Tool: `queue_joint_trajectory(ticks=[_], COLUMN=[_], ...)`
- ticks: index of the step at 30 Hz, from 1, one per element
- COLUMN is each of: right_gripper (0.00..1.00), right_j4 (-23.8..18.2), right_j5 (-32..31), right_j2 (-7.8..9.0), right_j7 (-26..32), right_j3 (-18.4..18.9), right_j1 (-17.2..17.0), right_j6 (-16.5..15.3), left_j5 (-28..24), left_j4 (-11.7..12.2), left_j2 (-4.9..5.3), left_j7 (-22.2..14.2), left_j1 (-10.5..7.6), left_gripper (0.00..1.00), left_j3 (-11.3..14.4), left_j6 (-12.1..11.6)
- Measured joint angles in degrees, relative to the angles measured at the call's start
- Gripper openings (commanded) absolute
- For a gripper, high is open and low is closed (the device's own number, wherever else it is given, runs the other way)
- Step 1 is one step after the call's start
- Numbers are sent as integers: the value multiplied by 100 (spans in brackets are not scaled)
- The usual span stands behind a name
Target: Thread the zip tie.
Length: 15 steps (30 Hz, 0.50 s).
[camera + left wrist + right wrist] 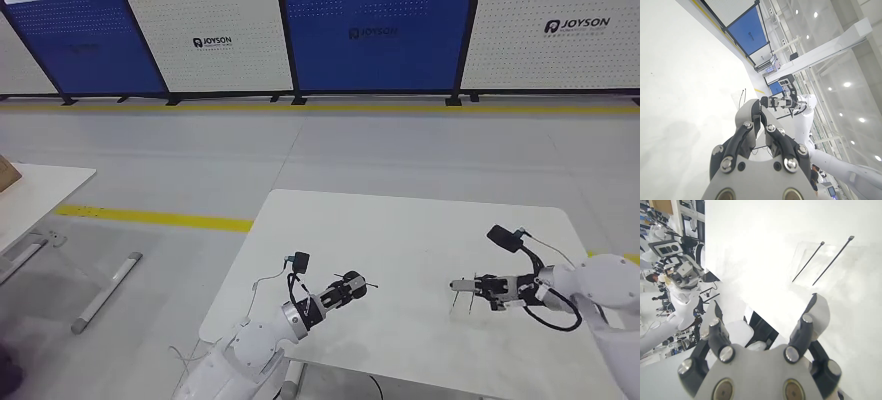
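We're counting two zip ties (807,262) lying on the table (753,228) just beyond the right gripper (765,298), which is gaping wide; the left gripper (760,108), well apart, is clamping tight (any catch too small to tell).

A: Beyond the white table (400,230), toward twelve o'clock?
B: Blue panel (378,45) dead at twelve, white perforated panels (210,45) flanking at eleven and one.
A: And out at nine?
B: Second table (40,195), with a brown box (5,172) on its far corner. Yellow floor line (150,216) between the two tables. Grey bar (105,292) flat on the floor at eight.
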Motion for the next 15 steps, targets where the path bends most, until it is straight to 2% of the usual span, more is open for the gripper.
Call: queue_joint_trajectory(ticks=[11, 15], right_gripper=[100, 100], right_j4=[-72, -269], right_j5=[-59, -317], right_j2=[-1, 0], right_j7=[-57, -58], right_j3=[-48, -189], right_j1=[-68, 16], right_j6=[-48, 222], left_j5=[0, 0], left_j4=[0, 0], left_j2=[0, 0], left_j7=[0, 0], left_j1=[0, 0], left_gripper=[0, 0], left_j3=[0, 0], left_j6=[0, 0])
